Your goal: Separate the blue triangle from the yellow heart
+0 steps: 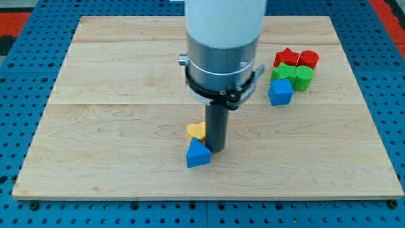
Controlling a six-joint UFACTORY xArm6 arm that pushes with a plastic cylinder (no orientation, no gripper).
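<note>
The blue triangle lies on the wooden board near the view's bottom centre. The yellow heart sits just above it, touching or almost touching it, and is partly hidden by the rod. My tip stands on the board right beside both blocks, at their right side, against the triangle's upper right edge.
A cluster of blocks sits at the view's upper right: a red star, a red cylinder-like block, a green block, a green cylinder-like block and a blue block. Blue pegboard surrounds the board.
</note>
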